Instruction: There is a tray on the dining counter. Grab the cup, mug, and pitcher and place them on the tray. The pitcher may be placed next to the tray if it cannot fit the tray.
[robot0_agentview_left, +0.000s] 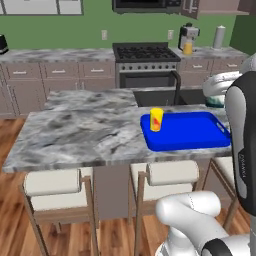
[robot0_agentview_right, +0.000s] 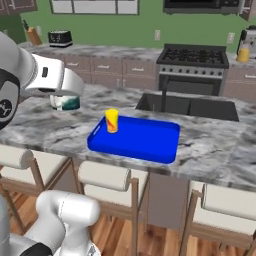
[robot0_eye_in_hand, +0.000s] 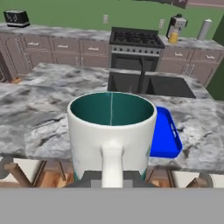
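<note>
The jaws were clamped tight on the mug (robot0_eye_in_hand: 112, 131), gripping it by its loop handle, teal inside facing up and the cup held upright. In the base views the mug (robot0_agentview_left: 216, 101) hung up off the bench (robot0_agentview_left: 85, 132), tucked under the white wrist, right of the tray in the left view and left of it in the right view. The blue tray (robot0_agentview_left: 192, 135) lay flat on the bench, near the edge above the stools (robot0_agentview_left: 55, 187). The yellow cup (robot0_agentview_left: 156, 120) stood upright inside the tray at its left end. Behind the tray sat the dark sink (robot0_agentview_right: 187, 106), and beyond that the stove (robot0_agentview_left: 145, 55). The pitcher (robot0_agentview_left: 187, 46) waited on the back worktop, right of the stove, well apart from the tray.
</note>
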